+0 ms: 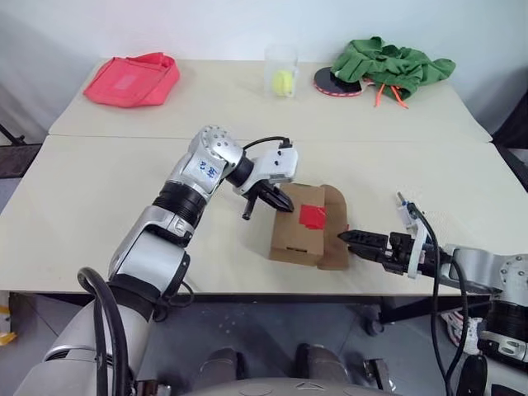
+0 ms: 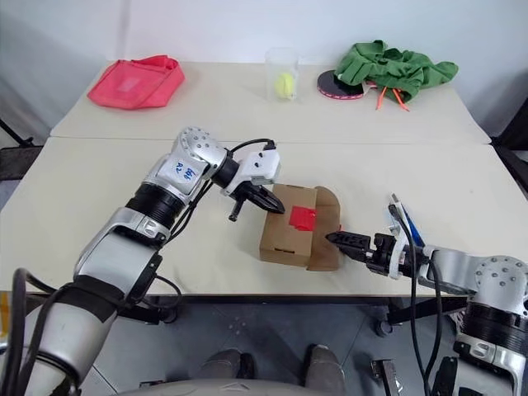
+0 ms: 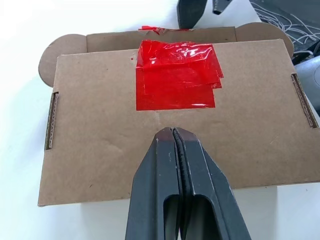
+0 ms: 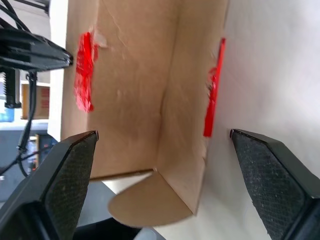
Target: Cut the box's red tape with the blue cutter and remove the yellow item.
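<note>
The left gripper (image 1: 266,200), at the centre of the left eye view, has its 2 black fingers pressed together with nothing between them; the tips rest on or just above the box (image 1: 299,224) lid, just short of the red tape (image 1: 312,216). The right gripper (image 1: 353,240), at the lower right of that view, points at the box's right end with its fingers spread wide and empty. In the right wrist view those fingers (image 4: 57,175) straddle the box's end, where a flap hangs loose and a strip of red tape runs along the side edge.

The box sits at the near edge of the table (image 1: 99,181), centre-right of the frame, lid down but with its right flap lifted. The tape patch on top looks wrinkled and folded over. The blue cutter (image 2: 406,219) appears to lie on the table just behind the right gripper, at the right of the right eye view. The yellow item is not visible; presumably it lies inside.

Judging by the loose flap and free cutter, cutting seems finished and opening the box is in hand. The next move calls for the right gripper to catch the lid or flap edge while the left steadies the carton, without shoving it off the near edge.
</note>
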